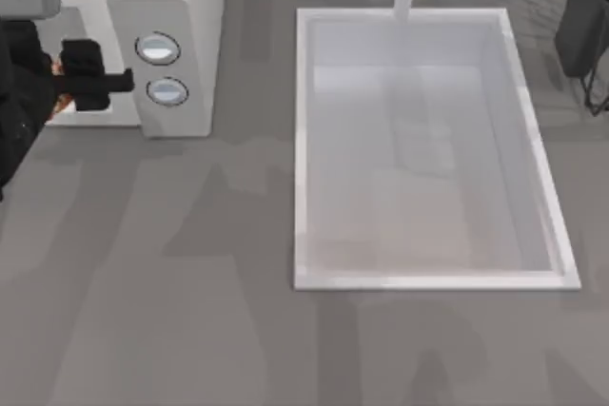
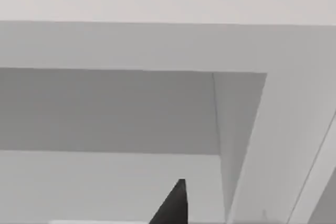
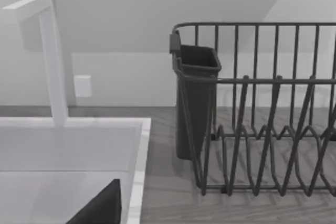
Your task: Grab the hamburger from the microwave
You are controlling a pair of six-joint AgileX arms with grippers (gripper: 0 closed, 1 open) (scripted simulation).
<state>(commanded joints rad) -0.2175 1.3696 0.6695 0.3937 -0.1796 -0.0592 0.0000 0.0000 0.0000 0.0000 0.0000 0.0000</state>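
Grey countertop (image 1: 190, 282) with white sink (image 1: 542, 168)

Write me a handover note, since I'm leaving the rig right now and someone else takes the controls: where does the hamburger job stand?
Left end effector: at the microwave cavity mouth, at the table's left, just left of the two knobs. Whether its fingers are open or shut cannot be told.
Right arm: out of the top view, its wrist camera facing the dish rack beyond the sink.
Hamburger: only a sliver of orange-brown shows beside the left end effector at the cavity; a grasp is not confirmed.
Done: left arm has reached into the microwave opening.
Left: confirm the grip on the hamburger and draw it out of the microwave.
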